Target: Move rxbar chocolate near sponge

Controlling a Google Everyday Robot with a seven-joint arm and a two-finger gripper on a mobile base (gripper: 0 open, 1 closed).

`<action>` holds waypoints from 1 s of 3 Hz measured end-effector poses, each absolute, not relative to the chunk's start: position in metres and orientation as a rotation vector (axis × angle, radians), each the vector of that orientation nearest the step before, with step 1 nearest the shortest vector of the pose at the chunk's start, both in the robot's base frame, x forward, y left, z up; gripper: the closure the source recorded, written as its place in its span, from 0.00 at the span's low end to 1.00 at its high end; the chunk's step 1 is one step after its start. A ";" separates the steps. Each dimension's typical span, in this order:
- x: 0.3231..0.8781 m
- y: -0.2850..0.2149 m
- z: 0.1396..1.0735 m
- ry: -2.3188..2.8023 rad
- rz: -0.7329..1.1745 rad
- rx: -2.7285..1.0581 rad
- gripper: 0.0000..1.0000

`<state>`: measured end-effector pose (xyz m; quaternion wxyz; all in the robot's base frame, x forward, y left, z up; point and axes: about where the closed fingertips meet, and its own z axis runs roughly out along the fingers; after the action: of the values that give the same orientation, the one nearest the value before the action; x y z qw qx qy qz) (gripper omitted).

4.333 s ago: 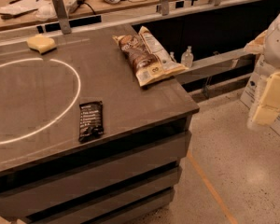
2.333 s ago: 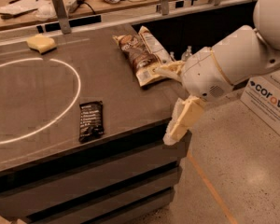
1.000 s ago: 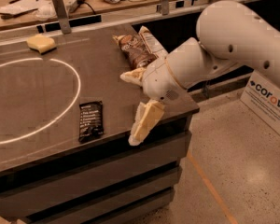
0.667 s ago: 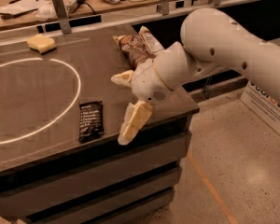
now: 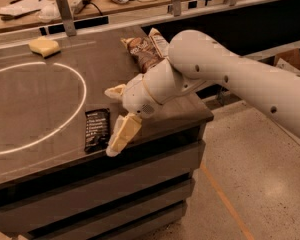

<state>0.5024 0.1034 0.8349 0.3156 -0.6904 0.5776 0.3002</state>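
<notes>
Here we found the rxbar chocolate (image 5: 97,129), a flat black wrapper with lines of white text, lying just outside the white circle's (image 5: 85,91) near right arc. The gripper (image 5: 111,121) hung slightly farther right of the circle, fingers spread apart; the sponge (image 5: 44,46) sat beyond the circle's far arc.

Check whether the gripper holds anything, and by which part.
Nothing is held. The gripper is open, fingers spread, just right of the rxbar and not closed on it.
</notes>
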 end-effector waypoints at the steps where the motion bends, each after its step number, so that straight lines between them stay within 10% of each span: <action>1: 0.505 0.113 0.826 1.528 0.814 -1.807 0.00; 3: 0.507 0.129 0.816 1.524 0.861 -1.827 0.42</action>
<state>0.5070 0.1292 0.8165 0.3009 -0.6887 0.5745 0.3244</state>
